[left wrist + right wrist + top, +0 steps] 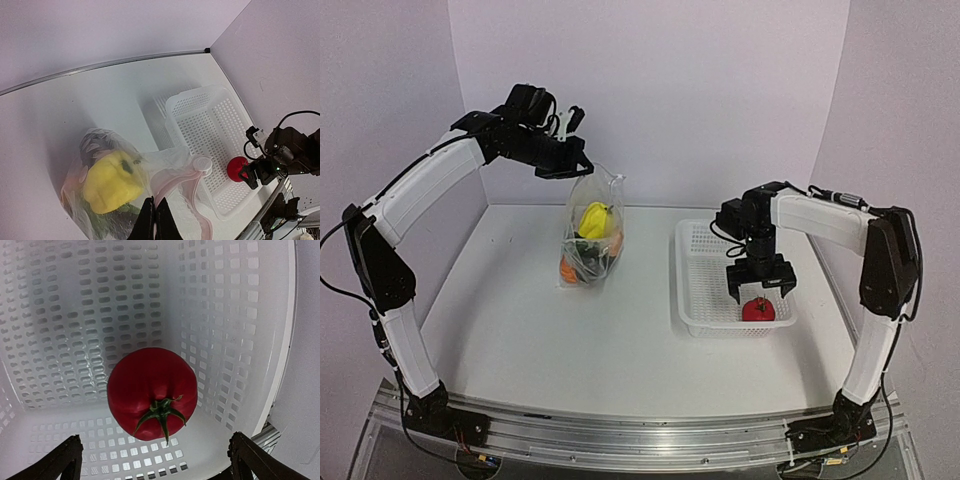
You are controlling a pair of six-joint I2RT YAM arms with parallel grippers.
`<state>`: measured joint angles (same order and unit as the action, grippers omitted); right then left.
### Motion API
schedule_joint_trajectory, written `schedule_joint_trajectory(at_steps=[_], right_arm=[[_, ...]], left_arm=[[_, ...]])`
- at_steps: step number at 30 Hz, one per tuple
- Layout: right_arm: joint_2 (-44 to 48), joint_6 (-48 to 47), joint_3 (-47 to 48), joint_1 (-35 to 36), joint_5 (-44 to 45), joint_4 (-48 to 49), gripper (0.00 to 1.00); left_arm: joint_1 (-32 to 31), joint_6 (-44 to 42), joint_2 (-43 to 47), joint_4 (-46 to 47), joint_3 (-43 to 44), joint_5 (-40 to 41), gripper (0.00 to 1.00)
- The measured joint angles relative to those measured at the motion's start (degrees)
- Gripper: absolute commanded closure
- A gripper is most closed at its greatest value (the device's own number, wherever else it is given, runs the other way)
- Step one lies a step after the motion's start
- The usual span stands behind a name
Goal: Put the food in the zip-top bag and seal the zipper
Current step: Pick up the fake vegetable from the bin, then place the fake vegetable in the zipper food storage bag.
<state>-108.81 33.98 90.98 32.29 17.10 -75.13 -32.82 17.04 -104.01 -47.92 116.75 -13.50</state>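
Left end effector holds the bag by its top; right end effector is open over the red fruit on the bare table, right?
No: the red fruit lies inside the white basket; the right wrist view shows it. The rest stands: left end effector shut on the bag, right end effector open.

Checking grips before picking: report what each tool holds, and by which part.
Left tool pinches the zip-top bag by its top edge. Right tool holds nothing, open above the red tomato in the basket.
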Motion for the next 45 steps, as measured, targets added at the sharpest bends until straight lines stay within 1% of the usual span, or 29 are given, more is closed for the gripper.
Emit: schedule_joint_trajectory(at_steps=[6, 12, 14, 18, 20, 21, 24, 26, 30, 33, 36, 38, 40, 41, 43, 45], right_arm=[[-1.9, -1.7, -3.3, -2.7, -4.1, 2.6, 0.02], [-4.4, -3.0, -4.8, -3.0, -7.7, 6.7, 0.03], [-5.2, -3.3, -4.9, -3.0, -8.1, 7.6, 0.05], [-6.9, -4.1, -4.9, -3.3, -7.7, 8.9, 0.18], [-7.9, -4.4, -4.9, -3.4, -7.4, 9.3, 0.3], [-8.2, -4.4, -4.9, -3.4, -7.2, 9.6, 0.39], [-8.3, -4.6, -4.9, -3.5, -6.7, 9.8, 0.59], [-8.3, -4.8, -4.9, -3.5, -6.3, 9.8, 0.68], [-7.5, -5.1, -4.0, -3.6, -6.1, 9.7, 0.76], [-5.6, -5.6, -0.2, -3.2, -6.2, 8.7, 0.81], [-2.3, -6.5, 9.7, -1.5, -6.6, 8.4, 0.83], [-0.2, -7.4, 17.0, 1.2, -7.4, 10.2, 0.86], [2.4, -8.1, 23.0, 5.4, -9.4, 15.7, 0.9], [3.9, -8.2, 24.3, 7.7, -11.2, 19.6, 0.92], [6.4, -7.2, 24.8, 11.9, -15.6, 28.1, 0.95], [6.9, -5.4, 25.0, 15.6, -20.4, 36.4, 0.96]], left_arm=[[0.0, -0.1, 0.0, 0.0, 0.0, 0.0, 1.0], [0.0, -0.1, 0.0, 0.0, 0.0, 0.0, 1.0], [0.0, -0.1, 0.0, 0.0, 0.0, 0.0, 1.0], [0.0, -0.2, 0.0, 0.0, 0.0, 0.0, 1.0], [0.0, -0.2, 0.0, 0.0, 0.0, 0.0, 1.0], [0.0, -0.3, 0.0, 0.0, 0.0, 0.0, 1.0], [0.0, -0.3, 0.0, 0.0, 0.0, 0.0, 1.0], [0.0, -0.3, 0.0, 0.0, 0.0, 0.0, 1.0], [0.0, -0.5, 0.0, 0.0, 0.0, 0.0, 1.0], [0.0, -0.5, 0.0, 0.0, 0.0, 0.0, 1.0], [0.0, -0.5, 0.0, 0.0, 0.0, 0.0, 1.0], [0.0, -0.5, 0.0, -0.1, 0.0, -0.1, 1.0], [0.0, -0.5, 0.0, 0.0, 0.0, -0.1, 1.0], [0.0, -0.5, 0.0, 0.0, 0.0, -0.2, 1.0], [0.0, -0.5, 0.0, 0.0, 0.0, -0.3, 1.0], [0.0, -0.5, 0.0, 0.0, 0.0, -0.3, 1.0]])
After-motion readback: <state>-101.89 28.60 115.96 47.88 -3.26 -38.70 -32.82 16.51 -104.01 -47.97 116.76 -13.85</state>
